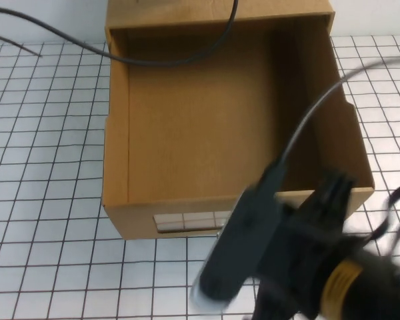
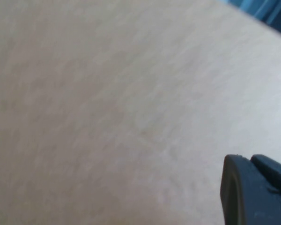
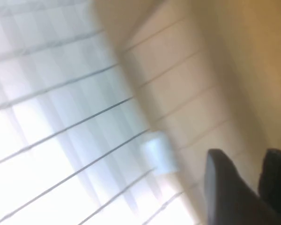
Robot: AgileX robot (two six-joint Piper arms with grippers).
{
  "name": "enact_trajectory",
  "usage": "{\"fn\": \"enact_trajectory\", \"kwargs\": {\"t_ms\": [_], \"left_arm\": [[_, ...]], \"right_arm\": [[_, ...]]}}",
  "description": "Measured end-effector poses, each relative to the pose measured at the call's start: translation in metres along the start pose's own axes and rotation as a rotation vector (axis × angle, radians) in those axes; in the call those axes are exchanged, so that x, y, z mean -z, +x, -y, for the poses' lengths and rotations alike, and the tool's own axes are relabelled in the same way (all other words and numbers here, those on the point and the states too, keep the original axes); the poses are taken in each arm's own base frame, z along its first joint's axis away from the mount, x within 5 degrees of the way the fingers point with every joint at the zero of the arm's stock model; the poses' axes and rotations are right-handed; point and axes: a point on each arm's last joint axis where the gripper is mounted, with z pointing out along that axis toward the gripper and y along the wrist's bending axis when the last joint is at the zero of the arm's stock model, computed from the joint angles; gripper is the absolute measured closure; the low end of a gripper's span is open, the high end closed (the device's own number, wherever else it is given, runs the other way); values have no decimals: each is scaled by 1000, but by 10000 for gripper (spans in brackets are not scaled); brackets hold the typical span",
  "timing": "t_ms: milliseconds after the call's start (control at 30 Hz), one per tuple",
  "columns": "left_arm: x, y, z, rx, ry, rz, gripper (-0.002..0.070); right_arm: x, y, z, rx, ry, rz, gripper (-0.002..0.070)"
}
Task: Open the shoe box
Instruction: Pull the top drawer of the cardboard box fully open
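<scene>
The brown cardboard shoe box (image 1: 137, 220) stands open in the middle of the high view, its inside bare. Its lid (image 1: 180, 10) is swung up at the far side. My right gripper (image 1: 337, 193) hovers at the box's near right corner, blurred. In the right wrist view the right gripper (image 3: 253, 161) is open, with nothing in the gap, beside the box's outer wall (image 3: 187, 70). My left gripper (image 2: 247, 161) shows only in its wrist view, close against a plain cardboard surface (image 2: 107, 103). The left arm is hidden in the high view.
The box rests on a white table with a black grid (image 1: 47, 133). A clear window (image 1: 187, 221) is in the box's front wall. A black cable (image 1: 153, 61) hangs over the far left rim, and a grey one (image 1: 307, 120) runs to the right arm.
</scene>
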Motion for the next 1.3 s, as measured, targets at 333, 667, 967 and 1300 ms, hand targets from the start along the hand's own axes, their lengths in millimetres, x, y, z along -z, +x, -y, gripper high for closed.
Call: {"fn": "enact_trajectory", "kwargs": {"t_ms": [333, 667, 967, 1300], "left_arm": [[56, -32, 29, -117, -60, 34, 677], [141, -50, 70, -224, -259, 89, 677], [187, -52, 92, -227, -372, 123, 677], [166, -39, 65, -146, -491, 78, 677]], "right_arm": [[11, -9, 112, -338, 289, -42, 661], [26, 61, 198, -696, 412, -166, 687], [79, 124, 177, -897, 435, -50, 689], [90, 169, 111, -1002, 356, 49, 689]]}}
